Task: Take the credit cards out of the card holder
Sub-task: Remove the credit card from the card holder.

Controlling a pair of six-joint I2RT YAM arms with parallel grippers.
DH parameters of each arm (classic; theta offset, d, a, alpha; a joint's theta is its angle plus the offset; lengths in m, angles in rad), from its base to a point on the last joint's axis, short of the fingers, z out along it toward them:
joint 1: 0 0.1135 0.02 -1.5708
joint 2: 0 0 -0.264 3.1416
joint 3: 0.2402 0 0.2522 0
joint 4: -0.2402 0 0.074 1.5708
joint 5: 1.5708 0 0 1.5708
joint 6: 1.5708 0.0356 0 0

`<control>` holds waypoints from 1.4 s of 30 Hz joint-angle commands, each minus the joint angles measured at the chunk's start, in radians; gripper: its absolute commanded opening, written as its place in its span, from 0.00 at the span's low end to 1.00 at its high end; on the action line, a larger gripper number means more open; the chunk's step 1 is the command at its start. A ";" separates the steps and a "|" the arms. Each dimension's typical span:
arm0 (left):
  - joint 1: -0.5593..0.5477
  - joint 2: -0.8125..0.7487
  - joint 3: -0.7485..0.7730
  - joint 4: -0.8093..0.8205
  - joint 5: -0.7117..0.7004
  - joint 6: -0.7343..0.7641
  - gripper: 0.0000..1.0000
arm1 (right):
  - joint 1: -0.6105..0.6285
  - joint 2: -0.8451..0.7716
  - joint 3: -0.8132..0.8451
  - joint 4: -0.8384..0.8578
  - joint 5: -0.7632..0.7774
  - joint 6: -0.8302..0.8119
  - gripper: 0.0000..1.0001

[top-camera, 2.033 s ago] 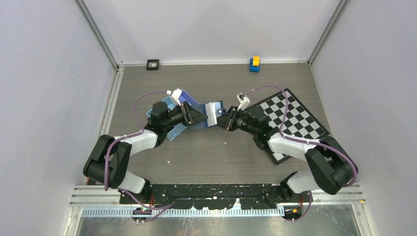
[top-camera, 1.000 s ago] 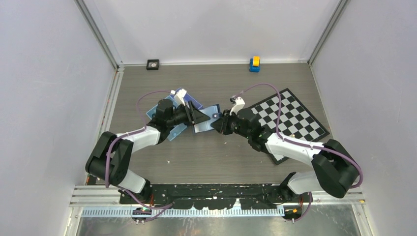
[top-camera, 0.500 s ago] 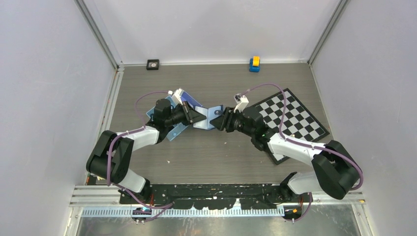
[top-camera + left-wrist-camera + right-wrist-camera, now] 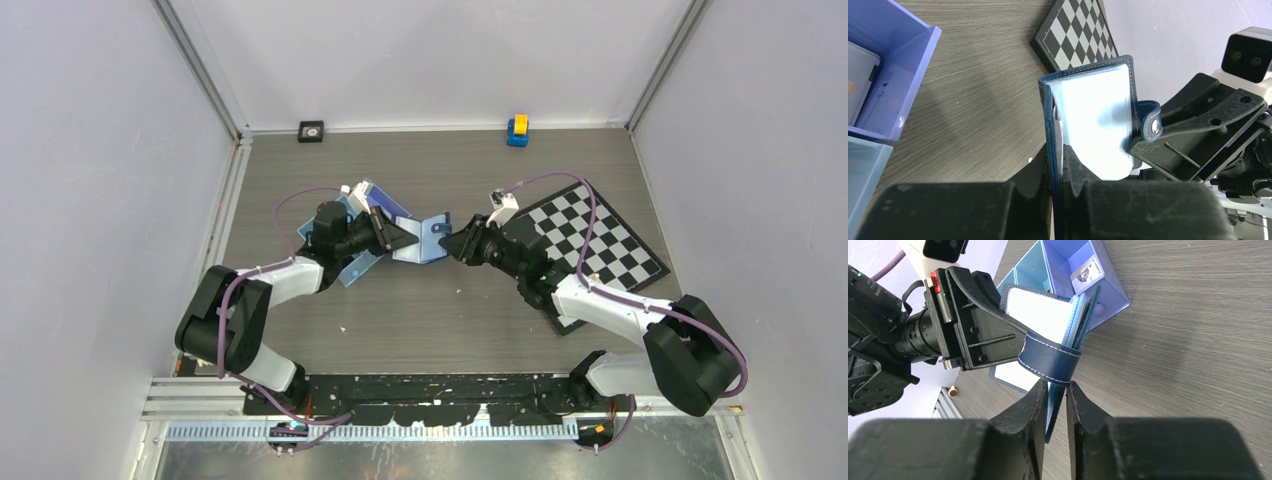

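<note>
The navy card holder [image 4: 424, 239] hangs in the air between both grippers, above the table. It is open like a book, with pale light-blue sleeves showing [image 4: 1093, 115]. My left gripper [image 4: 402, 237] is shut on its spine edge [image 4: 1052, 150]. My right gripper [image 4: 452, 244] is slightly open around the edge of the navy cover [image 4: 1054, 407], just below the looped snap strap [image 4: 1050, 359]. No credit card shows clear of the sleeves. A small pale card-like item [image 4: 1083, 275] lies in the purple tray compartment.
A light-blue and purple compartment tray [image 4: 352, 270] lies under my left arm, and also shows in the left wrist view [image 4: 903, 45]. A chessboard [image 4: 600, 240] lies under my right arm. A blue-yellow toy [image 4: 517, 130] and a small black square [image 4: 311, 130] sit at the back wall.
My right gripper pushed left into the holder, then drew back a little to the right with its wrist rolled. The left gripper closed on the holder and barely moved.
</note>
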 commanded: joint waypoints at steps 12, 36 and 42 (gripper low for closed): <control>-0.009 -0.018 -0.030 0.273 0.115 -0.080 0.00 | -0.005 0.085 0.080 -0.007 -0.041 -0.008 0.18; -0.054 0.003 0.032 0.030 0.039 0.011 0.77 | -0.005 0.081 0.025 0.168 -0.141 0.084 0.01; -0.054 0.037 0.039 0.046 0.054 -0.012 0.81 | -0.005 0.084 0.012 0.235 -0.209 0.087 0.01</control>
